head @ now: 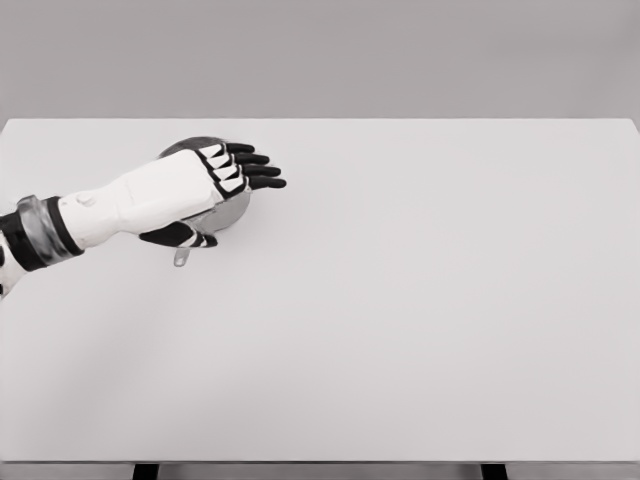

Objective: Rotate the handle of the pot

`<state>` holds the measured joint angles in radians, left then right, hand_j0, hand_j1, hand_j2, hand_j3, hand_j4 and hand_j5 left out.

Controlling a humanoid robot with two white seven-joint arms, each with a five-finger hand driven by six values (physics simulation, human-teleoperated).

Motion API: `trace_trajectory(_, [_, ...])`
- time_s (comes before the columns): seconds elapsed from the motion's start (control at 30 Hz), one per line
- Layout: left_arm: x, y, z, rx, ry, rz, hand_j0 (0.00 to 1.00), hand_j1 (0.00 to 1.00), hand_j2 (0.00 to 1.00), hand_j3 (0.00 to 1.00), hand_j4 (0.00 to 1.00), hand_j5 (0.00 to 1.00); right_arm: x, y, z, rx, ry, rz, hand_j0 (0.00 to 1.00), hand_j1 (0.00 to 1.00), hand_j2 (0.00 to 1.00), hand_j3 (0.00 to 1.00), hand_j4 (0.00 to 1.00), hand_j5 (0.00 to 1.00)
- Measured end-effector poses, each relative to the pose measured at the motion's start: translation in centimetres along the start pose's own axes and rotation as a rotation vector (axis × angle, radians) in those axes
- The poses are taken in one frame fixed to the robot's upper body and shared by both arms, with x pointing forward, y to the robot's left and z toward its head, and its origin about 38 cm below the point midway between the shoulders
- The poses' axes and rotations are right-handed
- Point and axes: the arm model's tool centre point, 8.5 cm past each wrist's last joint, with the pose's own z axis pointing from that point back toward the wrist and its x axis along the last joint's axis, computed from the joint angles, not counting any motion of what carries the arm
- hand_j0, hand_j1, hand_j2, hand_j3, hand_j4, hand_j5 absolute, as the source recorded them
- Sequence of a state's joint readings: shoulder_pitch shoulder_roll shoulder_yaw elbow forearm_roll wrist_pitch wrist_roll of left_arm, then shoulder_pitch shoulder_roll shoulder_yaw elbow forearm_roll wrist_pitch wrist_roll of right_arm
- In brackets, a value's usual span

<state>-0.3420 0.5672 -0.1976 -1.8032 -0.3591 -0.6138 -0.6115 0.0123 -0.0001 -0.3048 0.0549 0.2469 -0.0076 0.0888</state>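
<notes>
One arm is showing in the head view, the left one, coming in from the left edge and reaching across the white surface (420,330) toward its far left part. The left hand (205,190) is hovering palm-down over a grey metal pot (232,208), covering most of it. Its four dark fingers (258,170) are lying straight and pressed side by side, pointing to the right past the pot's right rim, and they are closing on nothing. The thumb (178,236) is sticking out below the palm on the near side, lying across the pot's near rim; whether it is touching the metal cannot be told.

Only slivers of the pot are peeking out from under the hand: a curved strip of rim behind the knuckles and a wider piece of the bowl to the right of the palm, just beneath the fingers. The pot handle (181,258) is a small grey tab jutting out from the near-left side of the pot, just below the thumb and pointing toward the robot. It is lying free of the hand, near the thumb but not being gripped. The pot is sitting directly on the surface.
</notes>
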Motion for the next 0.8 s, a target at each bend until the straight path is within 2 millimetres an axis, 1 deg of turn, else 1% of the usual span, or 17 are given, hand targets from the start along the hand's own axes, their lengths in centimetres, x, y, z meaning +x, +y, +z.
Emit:
trace_trajectory(0.17, [0.7, -1.0, -1.3, -0.056, -0.031, -0.014, 1.00, 1.00, 1.00, 1.00, 1.00, 1.00, 0.0, 0.0, 0.0, 0.000, 0.000, 0.000, 1.00, 1.00, 1.00, 1.00, 1.00, 1.00])
trace_trajectory(0.4, [0.2, -0.8, -2.0, -0.120, 0.009, -0.126, 1.00, 1.00, 1.00, 1.00, 1.00, 1.00, 0.0, 0.0, 0.0, 0.000, 0.000, 0.000, 1.00, 1.00, 1.00, 1.00, 1.00, 1.00])
trace_trajectory(0.57, [-0.1, -1.4, -2.4, -0.172, 0.045, -0.192, 1.00, 1.00, 1.00, 1.00, 1.00, 1.00, 0.0, 0.0, 0.0, 0.000, 0.000, 0.000, 1.00, 1.00, 1.00, 1.00, 1.00, 1.00])
trace_trajectory(0.8, [0.7, -2.3, -3.6, -0.210, 0.015, -0.216, 1.00, 1.00, 1.00, 1.00, 1.00, 1.00, 0.0, 0.0, 0.0, 0.000, 0.000, 0.000, 1.00, 1.00, 1.00, 1.00, 1.00, 1.00])
